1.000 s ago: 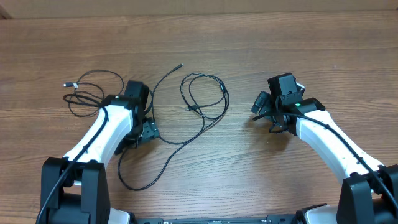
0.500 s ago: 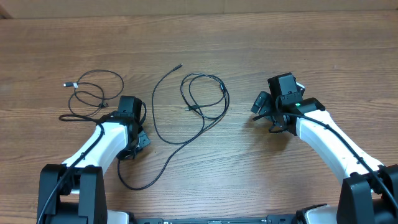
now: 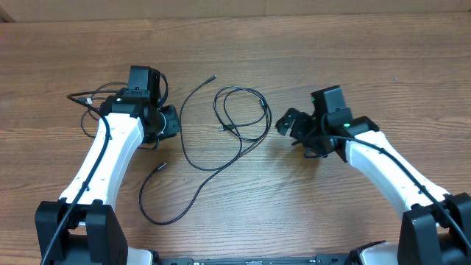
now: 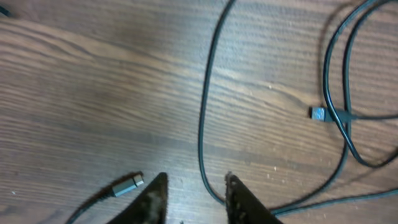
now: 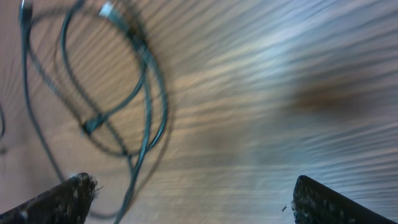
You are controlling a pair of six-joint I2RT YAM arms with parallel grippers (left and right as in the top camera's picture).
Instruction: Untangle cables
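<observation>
Overhead, the thin black flexible cables [image 3: 239, 90] lie across the middle of the brown wooden worktop [image 3: 243, 228]. The left tool [image 3: 168, 123] has swung from the near edge toward the far edge, and the right tool [image 3: 288, 124] has edged closer to the cables. The left wrist view shows the left tool [image 4: 194, 190] slightly parted and gripping nothing, with a silver-tipped plug [image 4: 127, 183] just beside it; the right wrist view shows the right tool [image 5: 196, 193] spread wide and empty.
</observation>
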